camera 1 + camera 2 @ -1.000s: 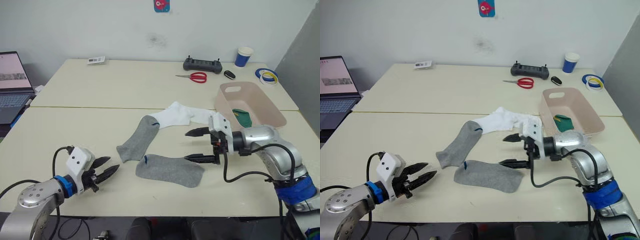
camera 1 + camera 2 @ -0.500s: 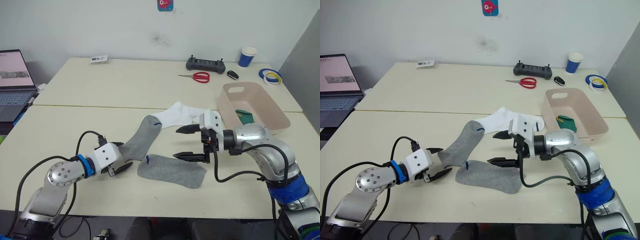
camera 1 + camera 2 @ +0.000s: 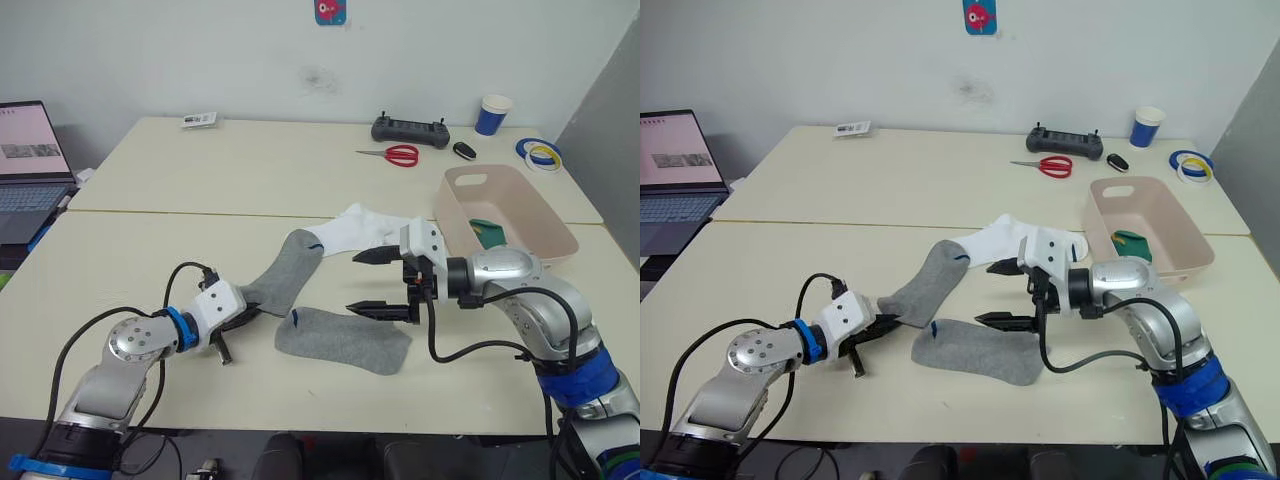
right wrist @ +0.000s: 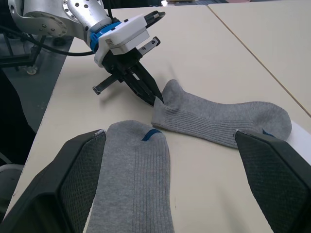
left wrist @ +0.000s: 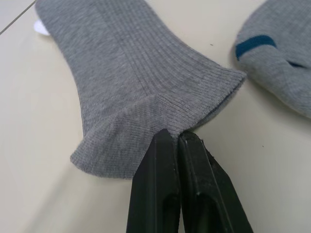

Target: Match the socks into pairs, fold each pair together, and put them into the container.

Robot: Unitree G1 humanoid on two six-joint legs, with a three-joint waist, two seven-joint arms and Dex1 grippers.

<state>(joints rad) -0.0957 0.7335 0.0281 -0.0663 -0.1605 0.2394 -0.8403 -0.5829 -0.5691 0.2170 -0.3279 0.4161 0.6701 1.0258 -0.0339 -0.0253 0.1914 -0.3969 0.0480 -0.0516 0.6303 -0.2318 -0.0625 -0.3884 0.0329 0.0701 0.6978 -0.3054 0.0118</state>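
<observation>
black fingers of the left gripper (image 5: 179, 138) are clenched on the cuff edge of the slanted grey sock (image 3: 280, 277), which runs up toward 1 o'clock until its toe meets the white socks (image 3: 362, 229). at 3 o'clock from that pinch lies the second grey sock (image 3: 343, 339), flat, its small blue mark (image 3: 293, 318) at the near end. over its far end hangs the right gripper (image 3: 378, 282), fingers spread wide, grasping nothing. further toward 2 o'clock sits the pink-beige container (image 3: 541, 212) with a dark green sock (image 3: 487, 233) inside. red scissors (image 3: 391, 154) and a blue-and-white cup (image 3: 491, 114) lie at the table's far side
</observation>
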